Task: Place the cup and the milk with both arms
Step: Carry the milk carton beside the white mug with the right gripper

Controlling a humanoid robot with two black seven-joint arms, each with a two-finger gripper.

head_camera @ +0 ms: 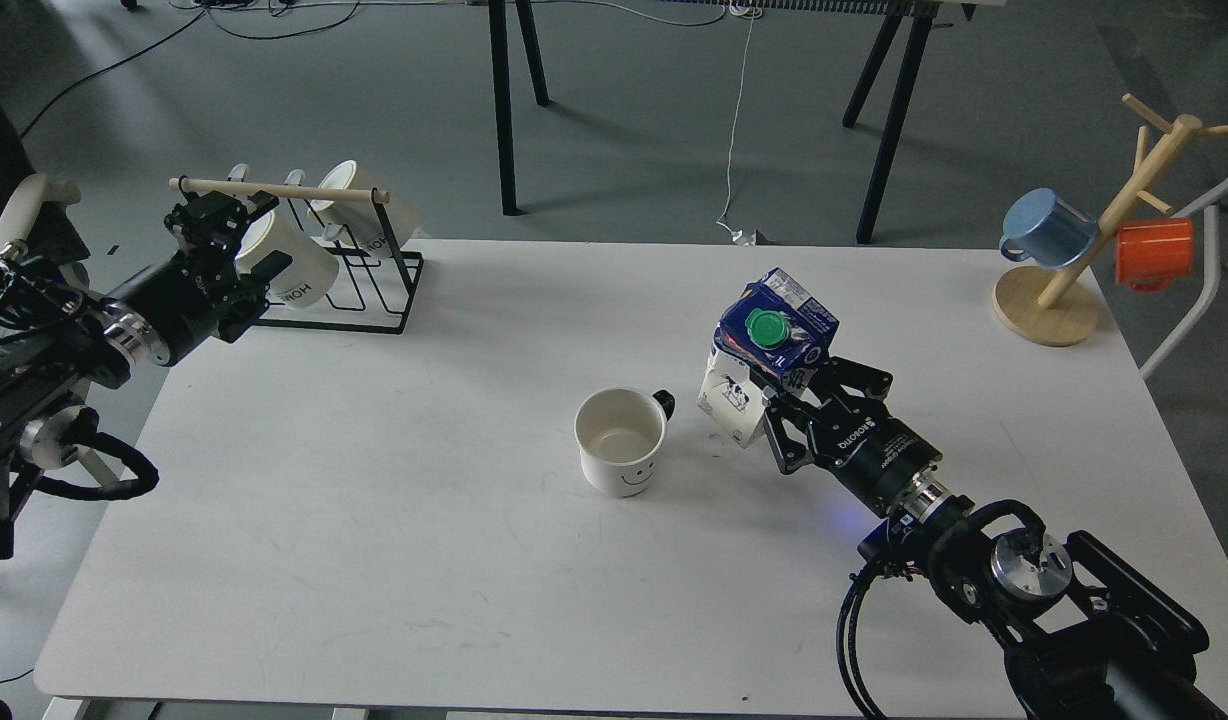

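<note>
A white smiley cup (621,441) stands upright and empty in the middle of the table (374,520). My right gripper (780,405) is shut on a blue and white milk carton (767,352) with a green cap. It holds the carton tilted, just right of the smiley cup and apart from it. My left gripper (236,243) is at the far left, at the black wire mug rack (374,290). Its fingers are open at the rim of a white mug (292,270) that lies on its side there.
A second white mug (359,210) hangs on the rack's wooden bar. A wooden mug tree (1084,270) with a blue mug (1049,228) and an orange mug (1154,250) stands at the table's far right corner. Table legs and cables are on the floor behind.
</note>
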